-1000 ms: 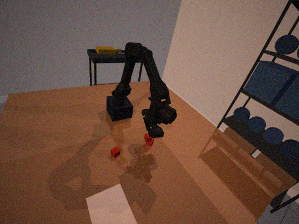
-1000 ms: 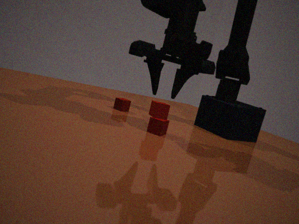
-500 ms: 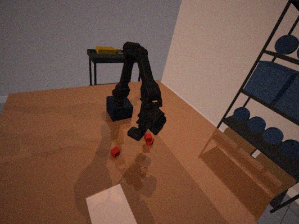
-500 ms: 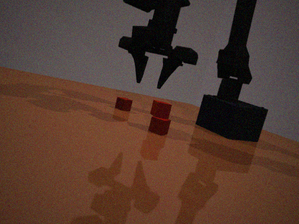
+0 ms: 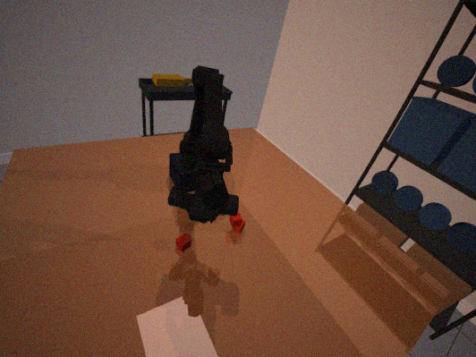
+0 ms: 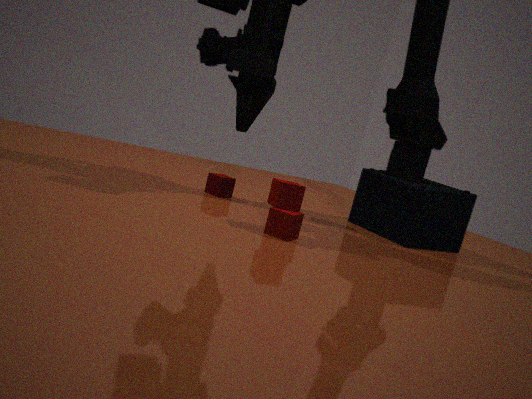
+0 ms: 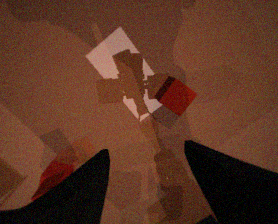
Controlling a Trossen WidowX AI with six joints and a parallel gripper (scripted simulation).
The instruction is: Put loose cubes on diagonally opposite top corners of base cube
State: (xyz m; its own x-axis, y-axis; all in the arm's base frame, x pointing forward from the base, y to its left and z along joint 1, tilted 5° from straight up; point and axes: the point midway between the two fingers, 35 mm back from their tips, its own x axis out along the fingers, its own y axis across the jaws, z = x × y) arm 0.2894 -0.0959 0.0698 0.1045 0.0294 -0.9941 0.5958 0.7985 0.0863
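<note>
The loose cube sits nearest the desk's front edge, waiting for its turn. Closer to the right edge, a two-cube stack leaves it some top room, I think. The claw hangs above, spread and empty.

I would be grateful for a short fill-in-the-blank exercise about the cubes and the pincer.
The lone red cube rests on the ____.
The upper red cube sits on ____ other cube.
The black pincer is ____, holding nothing.
All three cubes are coloured ____.

Missing words: table; one; open; red
</note>
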